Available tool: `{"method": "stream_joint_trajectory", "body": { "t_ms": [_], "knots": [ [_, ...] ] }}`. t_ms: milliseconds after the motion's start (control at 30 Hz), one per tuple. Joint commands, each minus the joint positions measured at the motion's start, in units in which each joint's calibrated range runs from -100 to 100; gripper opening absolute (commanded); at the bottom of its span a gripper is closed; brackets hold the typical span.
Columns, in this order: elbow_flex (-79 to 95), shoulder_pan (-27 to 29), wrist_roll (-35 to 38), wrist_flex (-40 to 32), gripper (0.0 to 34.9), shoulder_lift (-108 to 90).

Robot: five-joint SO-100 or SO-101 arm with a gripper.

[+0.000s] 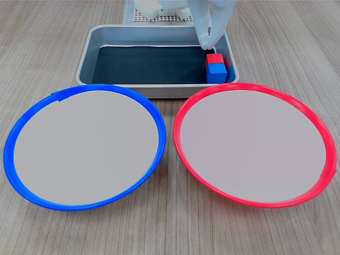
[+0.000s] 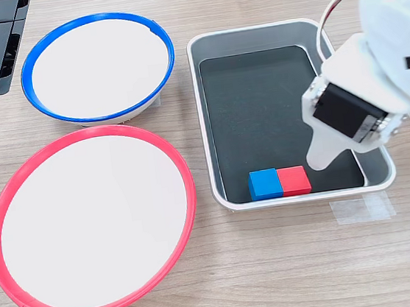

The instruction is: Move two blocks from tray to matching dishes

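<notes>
First exterior view: you're hanging the gripper (image 1: 208, 43) over the tray (image 1: 87, 53), tip just above and behind the red block (image 1: 214, 58). The blue block (image 1: 216, 73) is sitting touching the red one, on the side away from the gripper, jammed toward the tray's corner. The jaws look nearly together here, two pale fingers are showing with their tips close. Blue-rimmed dish (image 1: 10, 139) and red-rimmed dish (image 1: 325, 133) are lying bare on the bench (image 1: 170, 234), well clear of the gripper.

Second exterior view: the gripper (image 2: 322, 156) is hovering just beside the red block (image 2: 295, 180), not touching as far as I can see. Blue block (image 2: 265, 184) is pressed against the red one's far side, both hugging the tray (image 2: 203, 124) wall. Jaw state is hidden by the wrist body here.

Risks: blocks are touching, so a closing jaw is likely shoving or dragging the blue one along. The wall is close, so a finger may be hitting the rim instead of slipping alongside. Grabbing both means a wrong-colour drop.
</notes>
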Motion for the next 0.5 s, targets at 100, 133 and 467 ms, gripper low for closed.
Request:
{"method": "stream_joint_trajectory", "body": {
  "t_ms": [100,133,467],
  "knots": [
    [-1.85,-0.9,-0.39,-3.03,0.1,3.95],
    [-2.13,-0.99,-0.44,-3.36,0.1,4.46],
    [-5.31,1.08,-3.32,-7.82,0.1,6.6]
  ]
}}
